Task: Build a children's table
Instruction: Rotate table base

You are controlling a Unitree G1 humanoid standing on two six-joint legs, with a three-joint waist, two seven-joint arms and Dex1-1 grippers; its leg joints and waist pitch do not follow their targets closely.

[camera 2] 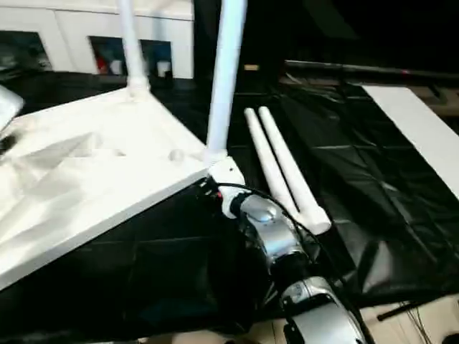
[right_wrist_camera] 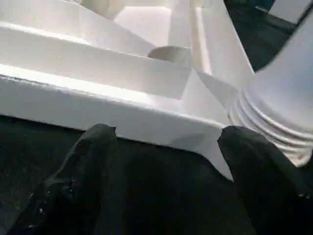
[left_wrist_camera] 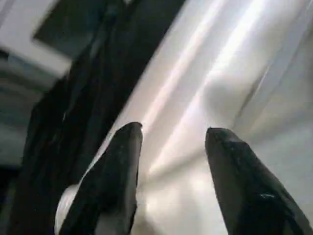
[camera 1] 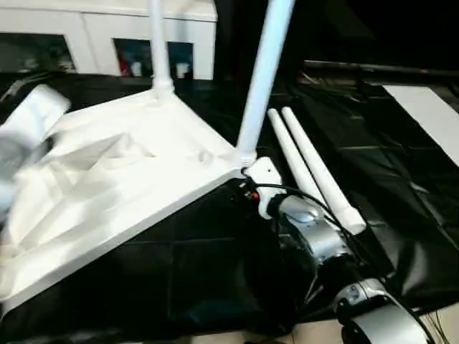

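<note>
1. Head cam: the tabletop lies upside down on black sheeting, ribs up. Two legs are already standing in their sockets, the near leg and the far leg. Two loose legs lie side by side on the sheeting, just beside that corner. So I'd say we're halfway, with leg three next. A white cabinet sits at the back of a dark room.
2. Left wrist cam: my left gripper has its fingers apart over white plastic, holding nothing.
3. Right wrist cam: my right gripper is spread wide at the tabletop's corner edge, next to the fitted leg's ribbed base, also holding nothing. My guess is the next move is bringing my left gripper down to grip the tabletop's near side rail.
</note>
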